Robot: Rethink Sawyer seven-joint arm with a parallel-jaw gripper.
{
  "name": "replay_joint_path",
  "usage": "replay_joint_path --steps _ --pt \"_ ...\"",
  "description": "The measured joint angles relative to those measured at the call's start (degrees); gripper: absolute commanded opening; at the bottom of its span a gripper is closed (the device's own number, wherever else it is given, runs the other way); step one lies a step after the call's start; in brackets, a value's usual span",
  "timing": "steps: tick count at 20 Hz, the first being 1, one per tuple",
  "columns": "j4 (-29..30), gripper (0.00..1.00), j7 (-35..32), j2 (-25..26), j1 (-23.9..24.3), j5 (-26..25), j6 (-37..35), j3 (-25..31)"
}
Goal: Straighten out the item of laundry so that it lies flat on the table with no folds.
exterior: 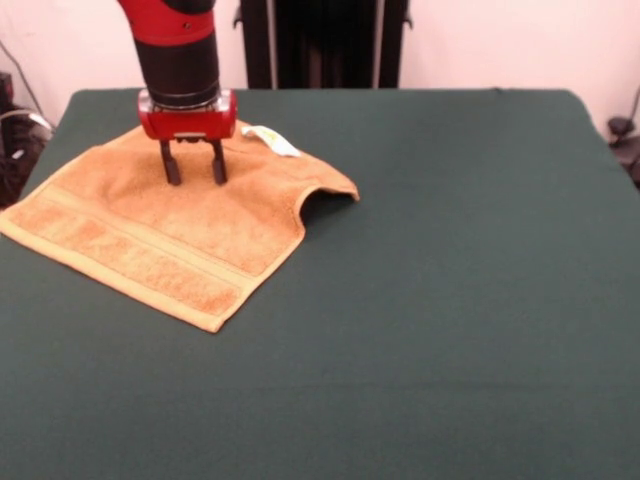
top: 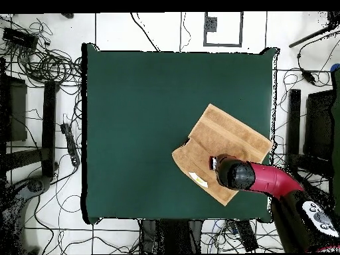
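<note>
Released and spread, your gripper stands with its two dark fingers tip-down on the towel, grasping nothing. Reading the front view left to right: the towel's banded edge lies flat at the table's left side; your gripper stands near its far edge; a white tag follows; the right corner humps up in a fold.
</note>
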State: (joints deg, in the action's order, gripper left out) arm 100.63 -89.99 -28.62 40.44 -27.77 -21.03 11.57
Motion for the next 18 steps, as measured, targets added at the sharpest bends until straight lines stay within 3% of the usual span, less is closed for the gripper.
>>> replay_joint_path --steps 18 --pt "0.78 1.00 0.00 -0.01 -2.69 3.09 0.00 -0.04"
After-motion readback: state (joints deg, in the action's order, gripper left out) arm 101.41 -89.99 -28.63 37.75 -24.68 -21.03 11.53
